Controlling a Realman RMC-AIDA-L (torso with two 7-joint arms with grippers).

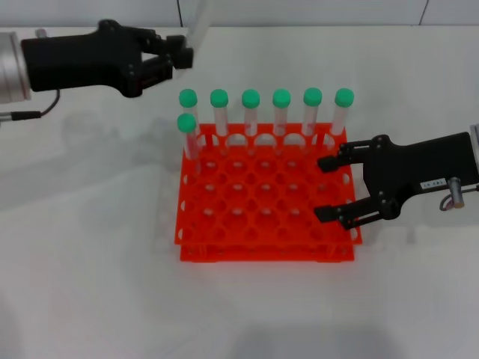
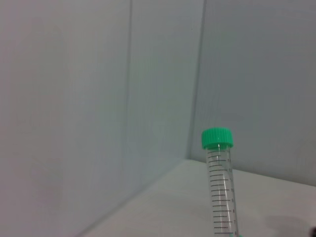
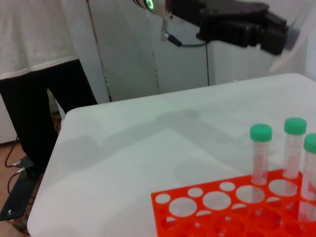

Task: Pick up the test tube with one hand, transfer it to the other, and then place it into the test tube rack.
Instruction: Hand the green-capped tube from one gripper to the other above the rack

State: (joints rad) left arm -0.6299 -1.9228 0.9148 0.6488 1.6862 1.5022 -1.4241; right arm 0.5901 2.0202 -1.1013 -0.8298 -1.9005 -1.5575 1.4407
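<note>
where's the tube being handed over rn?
Head view: the tube is held by the left gripper, raised at far left behind the rack. The right gripper waits open over the rack's right edge.

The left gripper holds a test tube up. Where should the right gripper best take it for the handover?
Probably the clear barrel of the test tube, just under its green cap, approached from the robot's right. The tube stands nearly upright out of the left gripper, leaving that part free; the right gripper is open.
</note>
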